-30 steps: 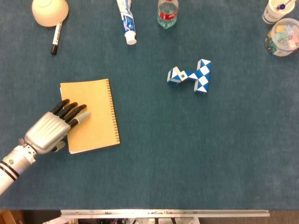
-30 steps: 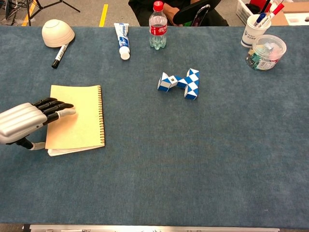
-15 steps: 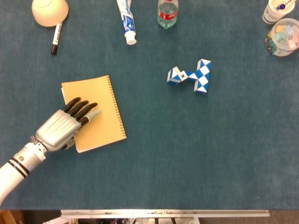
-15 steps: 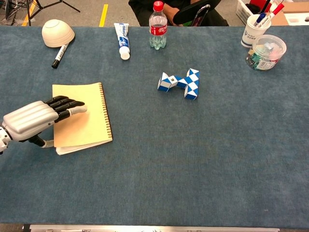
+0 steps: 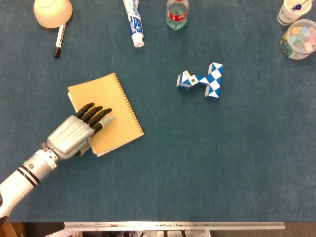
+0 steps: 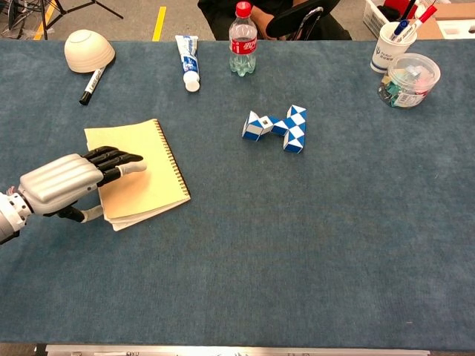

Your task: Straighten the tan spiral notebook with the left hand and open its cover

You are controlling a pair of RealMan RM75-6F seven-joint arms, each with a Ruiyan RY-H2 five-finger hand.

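Observation:
The tan spiral notebook [image 5: 111, 106] [image 6: 141, 167] lies closed on the blue table, left of centre. Its spiral binding runs along its right edge, and the whole book sits tilted, top leaning left. My left hand [image 5: 81, 132] [image 6: 70, 182] lies flat on the notebook's lower left part, fingers stretched out and pressing on the cover. Nothing is held in it. The right hand shows in neither view.
A blue and white snake puzzle [image 5: 202, 80] lies right of the notebook. Along the far edge are a bowl [image 5: 52, 12], a marker [image 5: 59, 40], a toothpaste tube [image 5: 134, 22] and a water bottle [image 5: 177, 14]. A pen cup [image 6: 393, 41] and a plastic jar [image 6: 410, 79] stand far right.
The left hand has slid right with its fingers on the cover. The notebook has shifted right and turned anticlockwise, so it now lies more tilted.

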